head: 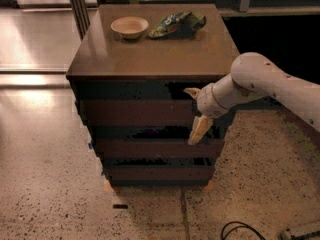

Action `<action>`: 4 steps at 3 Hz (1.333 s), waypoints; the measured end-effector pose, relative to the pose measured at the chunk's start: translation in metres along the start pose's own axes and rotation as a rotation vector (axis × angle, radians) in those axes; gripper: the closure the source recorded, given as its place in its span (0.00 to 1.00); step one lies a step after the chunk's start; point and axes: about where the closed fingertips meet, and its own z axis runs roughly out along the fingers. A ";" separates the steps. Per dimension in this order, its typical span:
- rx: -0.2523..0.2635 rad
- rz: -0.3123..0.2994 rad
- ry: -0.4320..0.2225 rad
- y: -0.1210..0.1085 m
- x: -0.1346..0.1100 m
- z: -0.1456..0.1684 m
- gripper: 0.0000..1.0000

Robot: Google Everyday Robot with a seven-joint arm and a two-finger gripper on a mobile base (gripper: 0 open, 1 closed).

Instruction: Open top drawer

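The top drawer [135,113] is the uppermost dark reddish-brown front of the wooden cabinet [150,59], just under the cabinet's top. It sits flush with the two fronts below it. My gripper [190,115] is at the right end of this drawer front, on the white arm [265,81] coming in from the right. Its fingers are spread apart. The upper finger [191,91] is at the drawer's top edge and the lower finger [200,129] hangs at its bottom edge. The front lies between them.
A small pale bowl [129,27] and a green crumpled bag [177,23] lie on the cabinet top at the back. Speckled floor surrounds the cabinet. A black cable [240,230] lies on the floor at the lower right.
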 end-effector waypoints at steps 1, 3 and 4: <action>-0.029 -0.031 -0.014 -0.017 0.002 0.020 0.00; -0.112 -0.014 -0.019 -0.025 0.005 0.042 0.00; -0.140 -0.011 -0.055 -0.021 0.019 0.059 0.00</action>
